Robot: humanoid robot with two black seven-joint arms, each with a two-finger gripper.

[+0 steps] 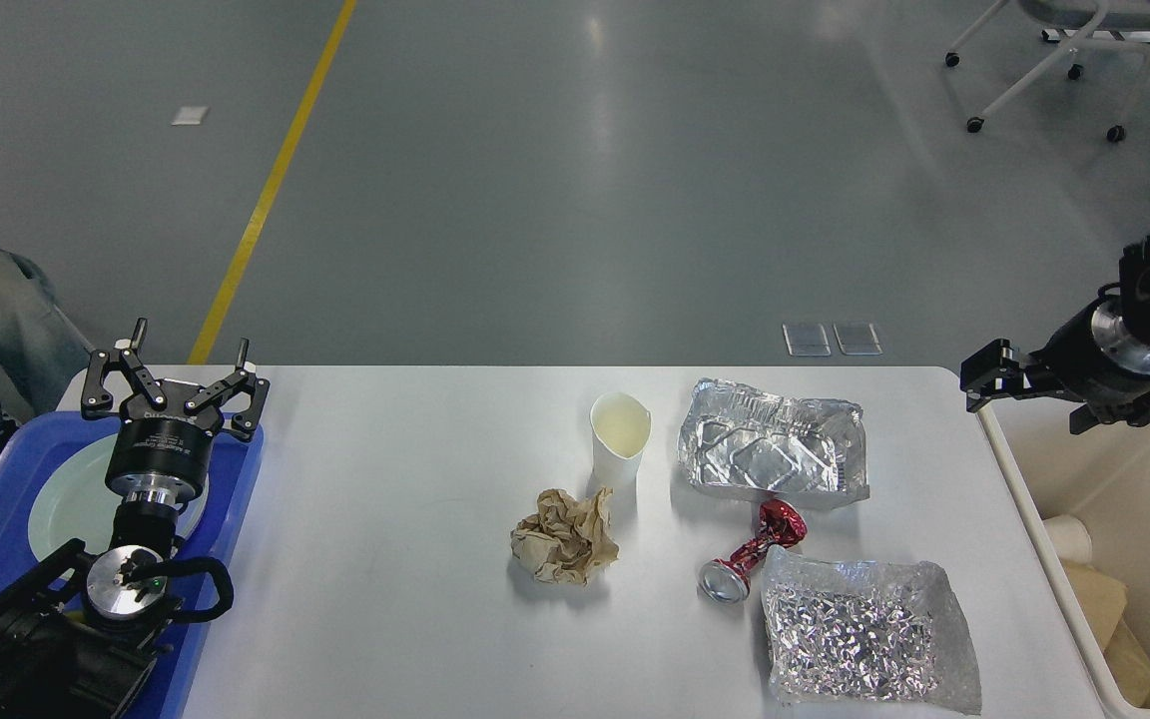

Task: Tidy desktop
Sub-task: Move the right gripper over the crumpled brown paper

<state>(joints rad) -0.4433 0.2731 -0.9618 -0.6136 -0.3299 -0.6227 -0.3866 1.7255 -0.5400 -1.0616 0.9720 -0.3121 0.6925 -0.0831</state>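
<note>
The white desktop (385, 519) carries a white paper cup (620, 434), a crumpled brown paper ball (565, 534), a foil tray (773, 451), a crushed red can (753, 564) and a clear plastic bag with crinkled silver inside. My left gripper (192, 340) stands open and empty over the far end of the blue tray (236, 479), at the table's left. My right gripper (1034, 399) hangs in the air above the far left corner of the cream bin (1024, 499). Its fingers are spread, with nothing between them.
A pale green plate (56, 499) lies in the blue tray under my left arm. The cream bin at the right holds brown paper (1104, 609) and a white cup (1069, 539). A wheeled chair (1044, 60) stands on the floor far behind.
</note>
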